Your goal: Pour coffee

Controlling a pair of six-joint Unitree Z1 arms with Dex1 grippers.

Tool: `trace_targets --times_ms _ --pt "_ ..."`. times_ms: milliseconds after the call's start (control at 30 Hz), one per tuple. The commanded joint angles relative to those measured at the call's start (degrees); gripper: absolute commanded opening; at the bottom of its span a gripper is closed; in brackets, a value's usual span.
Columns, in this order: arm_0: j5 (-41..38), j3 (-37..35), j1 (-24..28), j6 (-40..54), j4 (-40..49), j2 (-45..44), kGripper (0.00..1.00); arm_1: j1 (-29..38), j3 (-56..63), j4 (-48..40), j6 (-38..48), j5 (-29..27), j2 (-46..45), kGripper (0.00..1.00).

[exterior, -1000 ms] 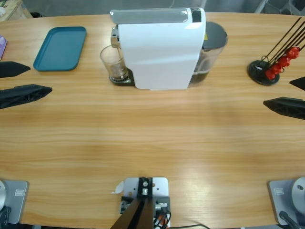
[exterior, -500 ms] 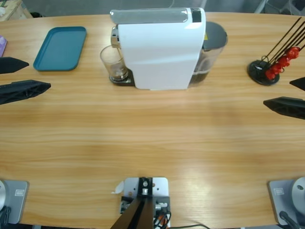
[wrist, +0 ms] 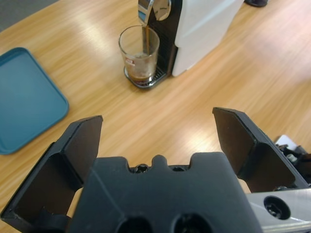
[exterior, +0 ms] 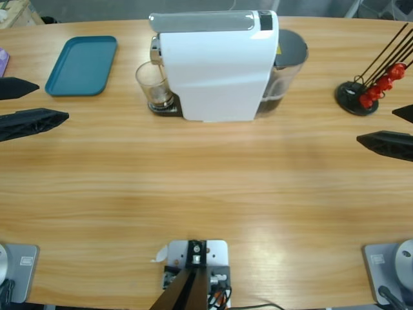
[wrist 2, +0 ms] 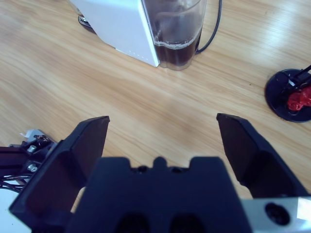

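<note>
Nothing has shifted in the last half second: the left pincer [exterior: 16, 103] hovers with jaws apart at the wooden surface's [exterior: 206, 194] left edge beside the teal tray [exterior: 82, 64]. The left wrist view shows the coffee [wrist: 144, 76], a shallow dark layer in the glass [wrist: 139, 54] under the white machine's [exterior: 216, 64] spout. Far right, beside the red pod rack [exterior: 371, 87], the right pincer [exterior: 400, 129] is likewise spread and empty.

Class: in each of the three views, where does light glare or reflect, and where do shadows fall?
High view: pale sheen on the table; soft shadow below the coffee machine. Left wrist view: bright glare streaks on the wood near the glass. Right wrist view: glare at upper right, by the pod stand.
</note>
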Motion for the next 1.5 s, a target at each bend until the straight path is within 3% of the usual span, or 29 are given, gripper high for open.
trace_targets --times_ms 33,1500 --pt "-1.0 0.3 -0.5 0.7 -0.1 1.8 0.996 -0.6 -0.2 0.4 0.9 -0.2 -0.1 1.0" --pt "-1.0 0.5 -0.5 0.4 -1.2 2.2 0.996 -0.6 0.1 0.4 2.2 0.2 0.2 1.0"
